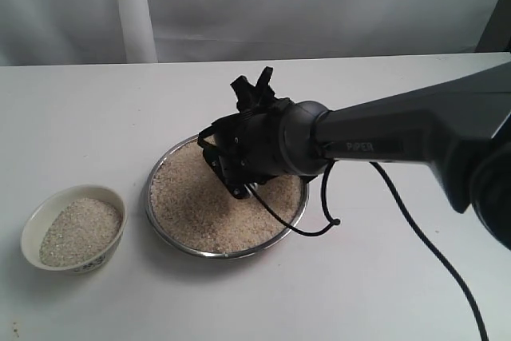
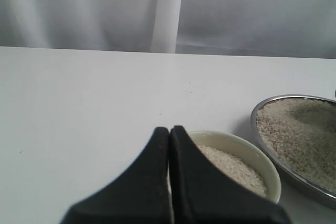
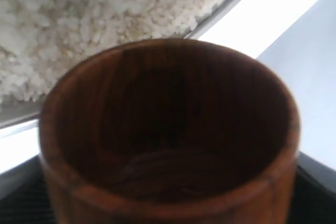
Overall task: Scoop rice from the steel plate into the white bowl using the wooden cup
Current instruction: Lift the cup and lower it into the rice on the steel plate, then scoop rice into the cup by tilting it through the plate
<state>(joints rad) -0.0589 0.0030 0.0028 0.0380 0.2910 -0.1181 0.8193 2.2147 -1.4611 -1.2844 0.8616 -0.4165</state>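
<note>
The steel plate [image 1: 152, 213] lies mid-table, filled with rice [image 1: 192, 205]. My right gripper [image 1: 233, 167] hangs low over the plate's far side, shut on the wooden cup [image 3: 168, 129]. In the exterior view the cup is hidden behind the gripper. Its dark inside looks empty, and its mouth faces my right wrist camera. The white bowl [image 1: 29, 227] stands left of the plate, holding rice [image 1: 80, 229]. My left gripper [image 2: 169, 129] is shut on nothing, just short of the bowl [image 2: 236, 141], and is out of the exterior view.
A black cable [image 1: 415, 237] trails from the right arm [image 1: 415, 133] across the table to the front right. A white curtain [image 1: 239, 5] hangs behind the table's far edge. In the left wrist view the plate [image 2: 257, 124] lies right beside the bowl.
</note>
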